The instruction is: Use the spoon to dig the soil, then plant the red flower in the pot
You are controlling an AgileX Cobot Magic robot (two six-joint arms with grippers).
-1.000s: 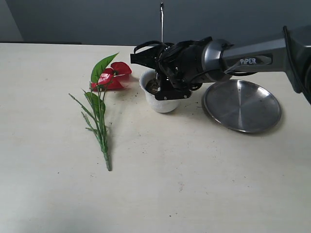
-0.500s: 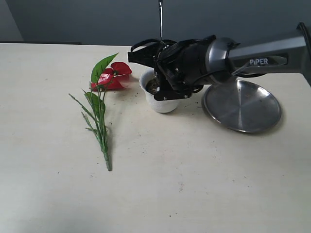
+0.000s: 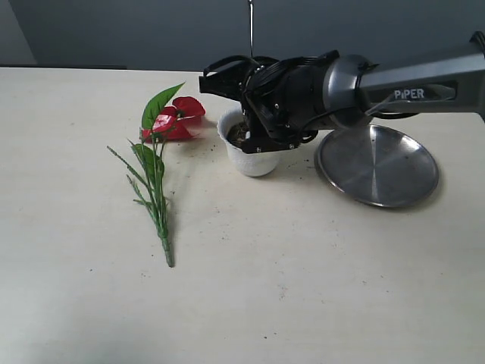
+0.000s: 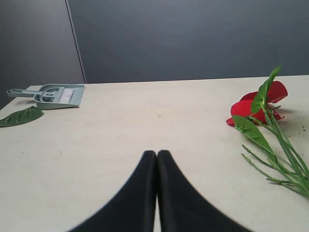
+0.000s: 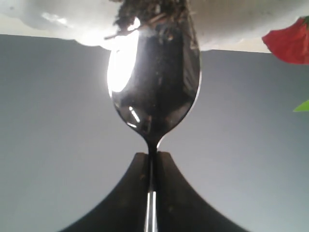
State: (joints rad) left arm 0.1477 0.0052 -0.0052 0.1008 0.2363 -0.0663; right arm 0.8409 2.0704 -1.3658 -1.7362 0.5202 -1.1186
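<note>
Looking at your right gripper (image 5: 152,155), you find its two black fingers (image 5: 133,193) pinched tight on the thin handle of the spoon (image 5: 154,92), so this hand is grasping the spoon. The shiny bowl points straight out past the fingertips, and its tip is buried in the soil (image 5: 153,8), with dark crumbs and small twigs around it. That soil fills the pot (image 3: 254,163), which stands upright directly below the hand. The spoon's handle runs back through the grip and stands up above the hand, close to vertical.

Beyond the pot, on the side away from your right forearm, the red flower (image 3: 180,120) lies flat on the table (image 3: 303,288). Its bloom is just beside the pot but apart from it, and its green stems trail off well clear of the hand. Behind the hand, partly under the forearm, a round steel plate (image 3: 379,171) lies near the pot without touching it.

Your left gripper (image 4: 157,153) is clenched, its fingertips pressed together with nothing between them, well above bare table. The red flower lies ahead of it, off to one side. A dustpan (image 4: 60,94) and a loose green leaf (image 4: 19,117) lie farther ahead on the other side.
</note>
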